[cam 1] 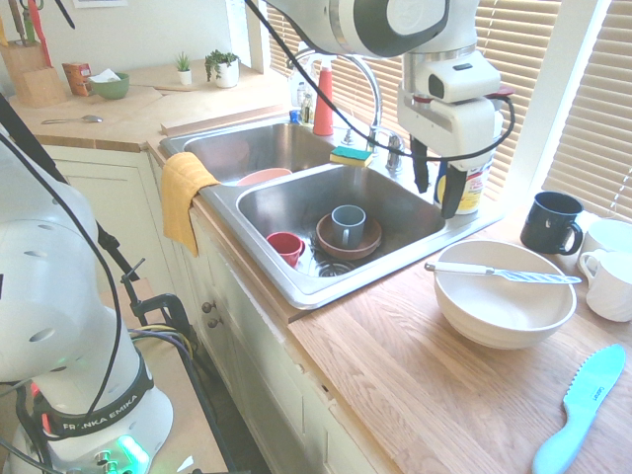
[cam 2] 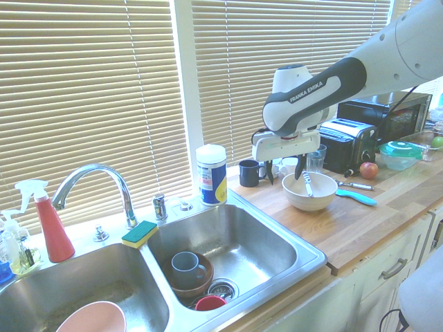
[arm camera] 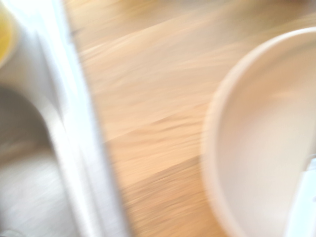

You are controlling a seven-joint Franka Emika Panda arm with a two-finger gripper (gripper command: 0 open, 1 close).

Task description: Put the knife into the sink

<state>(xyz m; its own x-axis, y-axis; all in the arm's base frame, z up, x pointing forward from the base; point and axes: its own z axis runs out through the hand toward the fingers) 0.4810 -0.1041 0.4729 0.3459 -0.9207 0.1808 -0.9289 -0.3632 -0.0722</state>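
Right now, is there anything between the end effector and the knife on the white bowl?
No. In the first exterior view the open end effector hangs above the sink edge; only bare wooden counter and bowl rim separate it from the knife.

the first exterior view looked from the cabinet side along the counter toward the window; the second faced the blinds from across the sink (cam 2: pixel 235 263). both shared the white bowl (cam 1: pixel 505 293), which the blurred wrist view saw close from above.
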